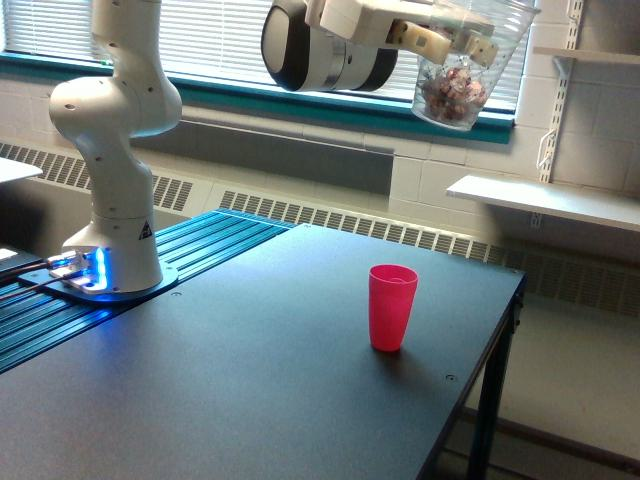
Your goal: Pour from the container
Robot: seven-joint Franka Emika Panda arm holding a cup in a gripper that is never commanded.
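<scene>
Pink cup stood on table; gripper clamped clear container high above; tipping from there risked pieces scattering.

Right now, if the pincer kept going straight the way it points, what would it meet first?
The pincer, shut on the clear cup, points toward the exterior view's right. The shelf bracket lies that way, though depth is unclear, so it might pass clear.
</scene>
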